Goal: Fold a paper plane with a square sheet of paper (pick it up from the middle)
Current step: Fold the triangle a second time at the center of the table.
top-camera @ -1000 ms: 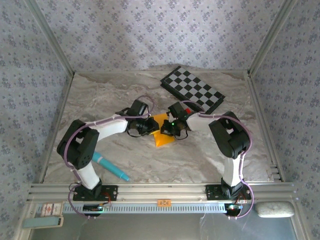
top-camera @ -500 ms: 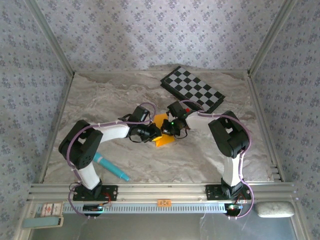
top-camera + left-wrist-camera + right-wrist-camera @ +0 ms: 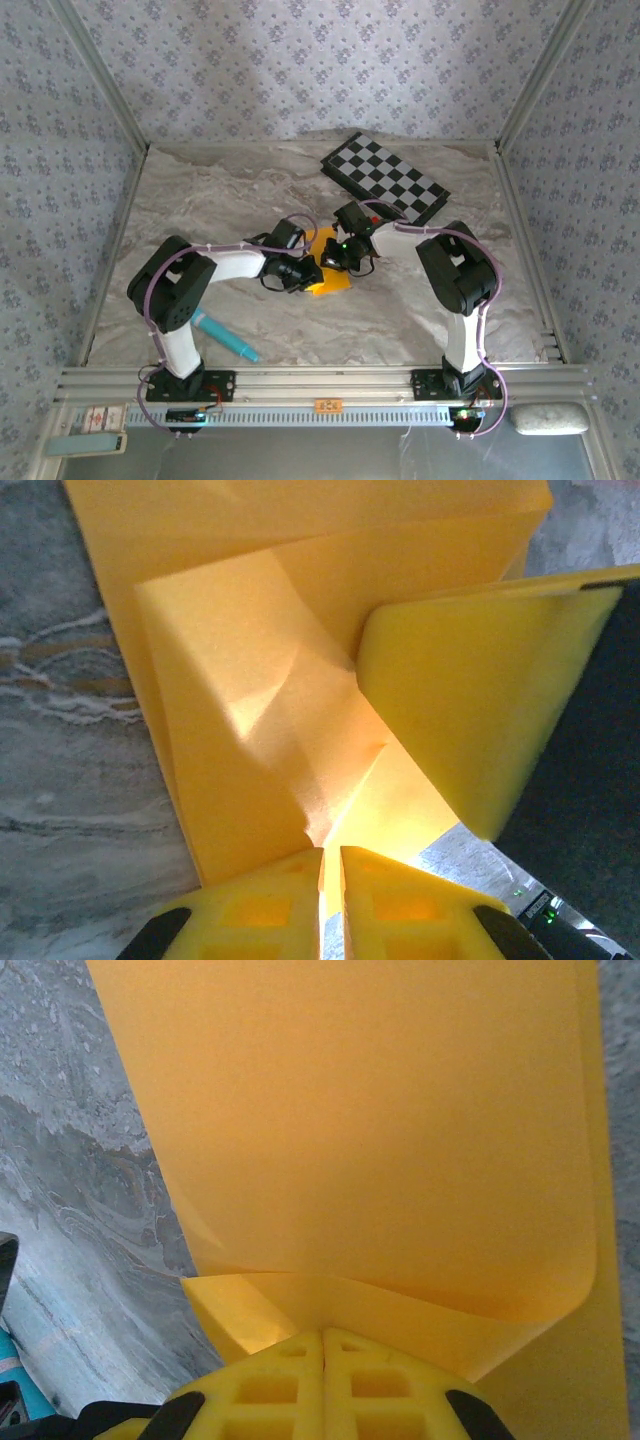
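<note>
The creased square sheet of paper (image 3: 337,282) is pinched by the closed right end effector, with the left end effector (image 3: 331,858) slightly open.

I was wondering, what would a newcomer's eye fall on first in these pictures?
First the bright orange-yellow paper at the middle of the marble table, partly folded with creases, where the left gripper and right gripper meet, the right one closed on its folds, the left slightly open. Next comes the black-and-white checkerboard at the far right, then the teal pen lying at the near left.
</note>
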`<state>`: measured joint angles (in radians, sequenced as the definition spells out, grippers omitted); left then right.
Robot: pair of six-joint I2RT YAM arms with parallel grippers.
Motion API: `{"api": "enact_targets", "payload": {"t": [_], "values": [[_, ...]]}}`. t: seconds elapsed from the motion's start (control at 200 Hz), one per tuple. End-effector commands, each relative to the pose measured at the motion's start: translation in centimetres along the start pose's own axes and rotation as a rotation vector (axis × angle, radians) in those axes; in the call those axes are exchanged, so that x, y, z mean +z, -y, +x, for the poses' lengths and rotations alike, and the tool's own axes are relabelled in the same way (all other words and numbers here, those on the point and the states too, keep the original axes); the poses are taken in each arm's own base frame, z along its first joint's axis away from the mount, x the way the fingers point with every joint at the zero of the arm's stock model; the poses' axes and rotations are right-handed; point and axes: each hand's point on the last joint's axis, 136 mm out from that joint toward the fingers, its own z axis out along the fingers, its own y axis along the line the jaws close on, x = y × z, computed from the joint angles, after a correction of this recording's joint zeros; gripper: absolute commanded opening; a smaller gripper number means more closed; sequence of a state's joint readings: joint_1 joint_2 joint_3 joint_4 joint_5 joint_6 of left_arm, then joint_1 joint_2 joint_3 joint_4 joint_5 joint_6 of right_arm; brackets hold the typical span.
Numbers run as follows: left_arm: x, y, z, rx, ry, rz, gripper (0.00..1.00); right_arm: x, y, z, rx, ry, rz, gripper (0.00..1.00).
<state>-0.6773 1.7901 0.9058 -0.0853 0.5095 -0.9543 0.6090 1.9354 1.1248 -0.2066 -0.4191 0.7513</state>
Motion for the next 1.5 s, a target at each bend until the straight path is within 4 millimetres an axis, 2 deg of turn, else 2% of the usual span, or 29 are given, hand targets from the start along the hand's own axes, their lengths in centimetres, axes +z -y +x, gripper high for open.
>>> {"api": "enact_targets", "payload": {"t": [0.0,0.425,0.7,0.795,0.965,1.099,1.244,1.494], "values": [[0.6,-1.6,1.0,0.005,-0.032,-0.049,0.11,2.3,7.4,3.3,0.103,-0.094,0.249,0.05],[0.4,-4.6,3.1,-0.001,-0.073,-0.121,0.08,2.4,7.9,3.5,0.121,-0.102,0.267,0.05],[-1.7,-6.6,5.6,0.016,-0.102,-0.202,0.06,2.3,8.1,3.4,0.144,-0.090,0.265,0.04],[-2.7,-5.6,5.3,0.043,-0.070,-0.185,0.06,2.3,7.9,3.2,0.158,-0.081,0.256,0.05],[-4.4,-0.5,2.1,0.098,0.078,-0.052,0.07,2.0,6.9,2.7,0.193,-0.041,0.221,0.05],[-4.4,1.8,0.3,0.079,0.147,0.033,0.08,2.1,6.8,2.6,0.229,-0.019,0.201,0.04],[-3.0,2.2,-0.9,0.048,0.161,0.053,0.07,2.3,6.8,2.6,0.246,-0.016,0.191,0.04],[-1.6,0.4,-1.6,0.007,0.168,-0.011,0.02,2.3,6.9,2.7,0.257,-0.013,0.180,0.04]]}}
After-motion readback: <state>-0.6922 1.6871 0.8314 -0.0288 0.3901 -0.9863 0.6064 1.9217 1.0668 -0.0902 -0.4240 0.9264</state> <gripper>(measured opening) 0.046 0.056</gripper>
